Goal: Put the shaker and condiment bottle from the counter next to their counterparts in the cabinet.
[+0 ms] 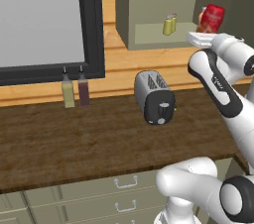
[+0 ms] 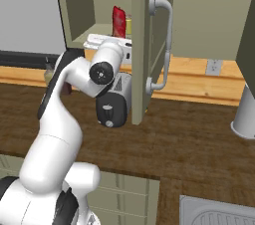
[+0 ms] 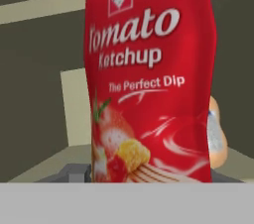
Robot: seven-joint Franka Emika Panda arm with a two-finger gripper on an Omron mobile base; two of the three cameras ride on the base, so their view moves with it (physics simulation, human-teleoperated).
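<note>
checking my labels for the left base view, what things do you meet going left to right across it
olive nozzle bottle → brown nozzle bottle → toaster → yellow-green shaker on the cabinet shelf → red condiment bottle, raised at the cabinet's right side.

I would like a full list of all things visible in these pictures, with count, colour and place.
condiment bottle: one, red, in the pincer, at the cabinet shelf.
peach bottle: one, behind the red one.
shakers: two, yellow, on the shelf.
cabinet: one, grey-olive, door open.
toaster: one, silver and black, on the counter.
nozzle bottles: two, olive and brown, under the window.
sink: one, grey, right.
pincer: one, holding the ketchup.
</note>
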